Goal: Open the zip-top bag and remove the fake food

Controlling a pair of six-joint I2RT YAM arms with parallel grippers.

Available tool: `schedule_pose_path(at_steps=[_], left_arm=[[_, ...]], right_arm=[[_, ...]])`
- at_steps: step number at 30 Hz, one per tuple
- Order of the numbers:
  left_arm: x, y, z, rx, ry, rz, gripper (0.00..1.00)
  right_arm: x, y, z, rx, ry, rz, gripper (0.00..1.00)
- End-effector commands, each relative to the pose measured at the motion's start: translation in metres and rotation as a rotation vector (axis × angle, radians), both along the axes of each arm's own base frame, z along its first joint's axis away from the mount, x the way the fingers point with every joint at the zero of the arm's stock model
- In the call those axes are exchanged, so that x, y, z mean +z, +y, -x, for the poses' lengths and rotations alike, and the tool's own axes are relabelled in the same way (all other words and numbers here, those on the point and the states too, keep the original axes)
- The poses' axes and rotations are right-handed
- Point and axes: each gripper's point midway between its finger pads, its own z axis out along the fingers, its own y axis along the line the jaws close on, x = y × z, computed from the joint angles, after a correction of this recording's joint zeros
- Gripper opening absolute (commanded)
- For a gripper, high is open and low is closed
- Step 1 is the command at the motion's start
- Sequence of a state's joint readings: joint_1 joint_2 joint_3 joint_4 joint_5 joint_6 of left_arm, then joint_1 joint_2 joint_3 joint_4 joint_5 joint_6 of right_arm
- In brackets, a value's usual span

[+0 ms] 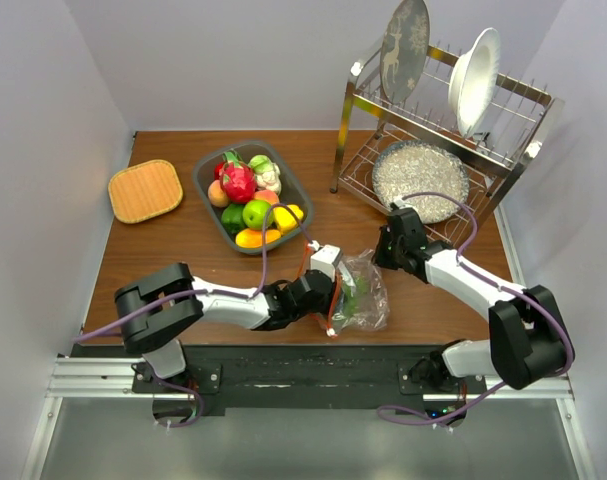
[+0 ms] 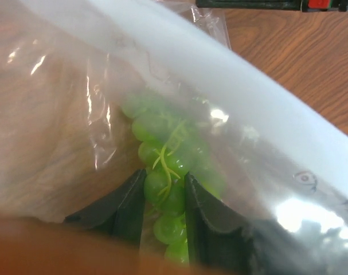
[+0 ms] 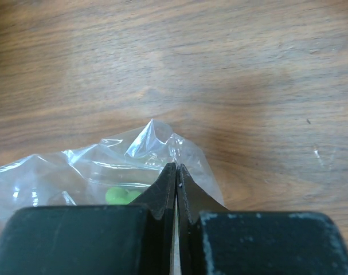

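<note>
The zip-top bag (image 1: 368, 290) lies crinkled on the wooden table between my two arms, its orange-red zip strip (image 1: 330, 322) on the left side. My left gripper (image 1: 335, 292) reaches into the bag. In the left wrist view the left gripper (image 2: 165, 176) is shut on the fake food, a bunch of green grapes (image 2: 165, 146), under the clear film (image 2: 248, 103). My right gripper (image 1: 385, 250) is shut on the bag's far right corner. In the right wrist view the right gripper (image 3: 176, 167) pinches the film (image 3: 99, 163), with a green piece (image 3: 121, 196) showing inside.
A grey basket (image 1: 211, 170) of toy fruit stands behind the bag. A woven mat (image 1: 145, 190) lies at the back left. A metal dish rack (image 1: 433, 130) with a plate, a bowl and a pan stands at the back right. The table's front edge is close below the bag.
</note>
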State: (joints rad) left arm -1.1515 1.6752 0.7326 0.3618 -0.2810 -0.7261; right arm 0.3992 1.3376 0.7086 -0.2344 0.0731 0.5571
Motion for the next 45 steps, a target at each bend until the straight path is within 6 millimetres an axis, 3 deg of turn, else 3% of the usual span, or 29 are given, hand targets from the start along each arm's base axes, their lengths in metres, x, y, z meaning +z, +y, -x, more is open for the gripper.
schedule_pose_path(at_steps=[1, 10, 21, 25, 29, 38, 45], left_arm=[[0.032, -0.001, -0.009, 0.055, -0.029, 0.105, 0.35], [0.056, 0.009, -0.018, 0.120, -0.072, 0.128, 0.34], [0.069, 0.026, -0.023, 0.169, -0.097, 0.128, 0.34], [0.075, 0.033, -0.027, 0.193, -0.111, 0.131, 0.34], [0.081, 0.037, -0.027, 0.201, -0.121, 0.135, 0.34], [0.094, 0.061, -0.024, 0.238, -0.139, 0.137, 0.34], [0.112, 0.090, -0.029, 0.325, -0.163, 0.171, 0.34]], right_arm=[[0.024, -0.008, -0.008, -0.014, -0.076, 0.039, 0.00], [0.024, -0.024, 0.002, -0.034, -0.095, 0.098, 0.00], [0.014, -0.041, 0.006, -0.065, -0.084, 0.186, 0.00], [0.022, -0.038, 0.009, -0.056, -0.113, 0.223, 0.00], [0.018, -0.051, 0.013, -0.096, -0.078, 0.288, 0.00], [0.016, -0.055, 0.003, -0.182, -0.055, 0.310, 0.00], [0.021, -0.062, -0.002, -0.218, -0.061, 0.346, 0.00]])
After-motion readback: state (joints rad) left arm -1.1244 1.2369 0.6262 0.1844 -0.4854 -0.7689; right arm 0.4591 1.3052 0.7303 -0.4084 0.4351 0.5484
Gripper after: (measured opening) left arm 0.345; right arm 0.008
